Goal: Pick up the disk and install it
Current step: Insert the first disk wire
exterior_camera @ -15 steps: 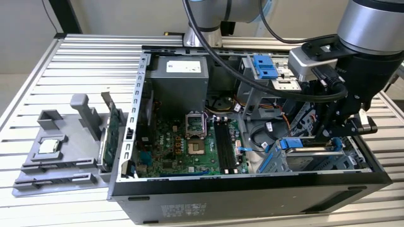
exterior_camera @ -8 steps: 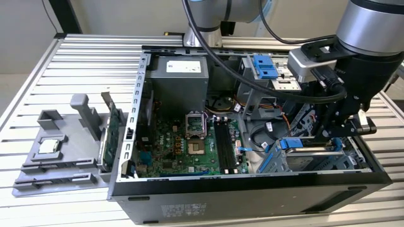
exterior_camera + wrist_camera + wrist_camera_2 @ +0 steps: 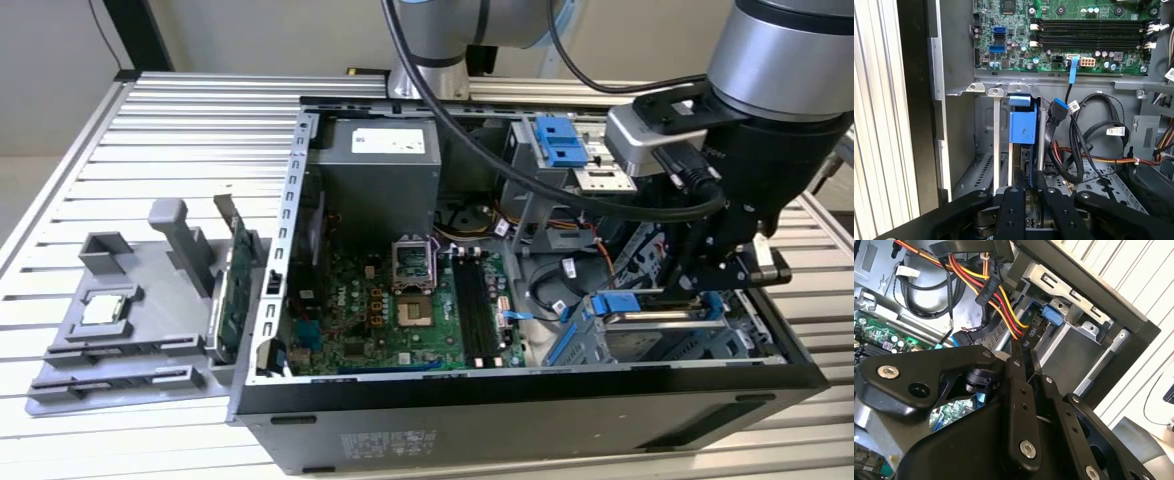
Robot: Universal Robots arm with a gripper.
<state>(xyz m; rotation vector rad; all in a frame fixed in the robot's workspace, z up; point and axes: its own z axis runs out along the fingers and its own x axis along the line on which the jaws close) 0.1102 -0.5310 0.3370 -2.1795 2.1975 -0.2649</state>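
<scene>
The disk [image 3: 654,318] stands on edge in the drive bay at the case's front corner, on the exterior view's right, with its blue carrier rail [image 3: 618,304] facing the motherboard. In the first wrist view the disk [image 3: 1021,132] runs down between the bay's metal guides, blue rail on top. My gripper [image 3: 701,290] hangs straight over the bay. Its black fingers [image 3: 1013,210] are shut on the disk's near edge, and my gripper [image 3: 1031,185] is up near the open case's rim. In the second wrist view my gripper [image 3: 1029,372] sits beside the red and yellow power cables [image 3: 1004,305].
The open computer case [image 3: 534,410] lies on a slatted metal table [image 3: 187,140]. The motherboard [image 3: 400,310] fills its middle. Black cables [image 3: 1079,145] loop beside the bay. A grey fixture [image 3: 120,340] on the exterior view's left holds a processor chip [image 3: 107,310] and a green card [image 3: 240,290].
</scene>
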